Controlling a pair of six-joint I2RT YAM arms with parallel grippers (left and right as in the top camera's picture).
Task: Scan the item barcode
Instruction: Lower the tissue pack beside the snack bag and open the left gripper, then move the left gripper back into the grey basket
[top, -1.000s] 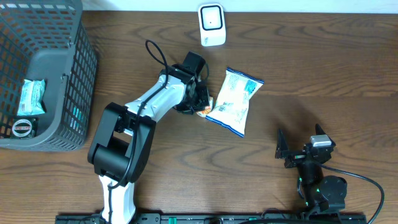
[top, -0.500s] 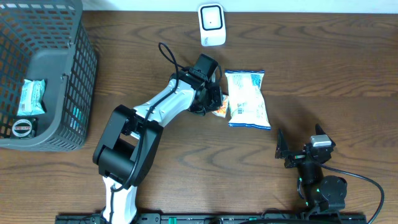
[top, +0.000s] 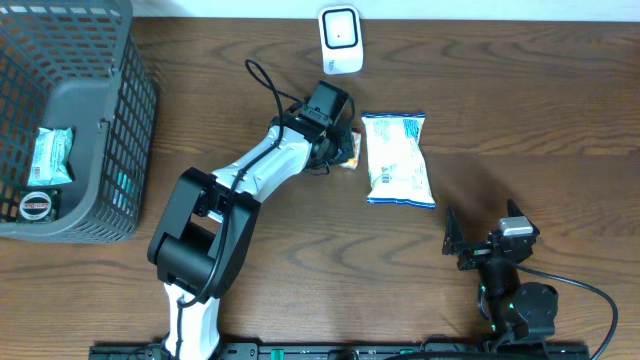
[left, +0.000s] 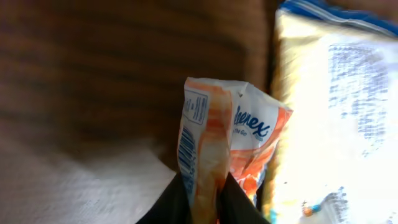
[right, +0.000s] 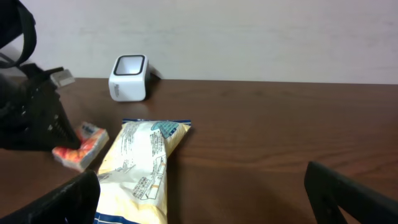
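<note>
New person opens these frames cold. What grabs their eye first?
The left claw, mid-table, pinching a small orange tissue pack by its end. Right beside it lies a much bigger white-and-blue snack bag, with the white scanner just beyond at the far edge. The grey mesh basket fills the far left corner.

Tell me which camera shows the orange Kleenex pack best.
Left wrist: the Kleenex pack fills the middle of the frame, with its barcode in view. Overhead shows only an orange sliver; right wrist shows it small and far off.
</note>
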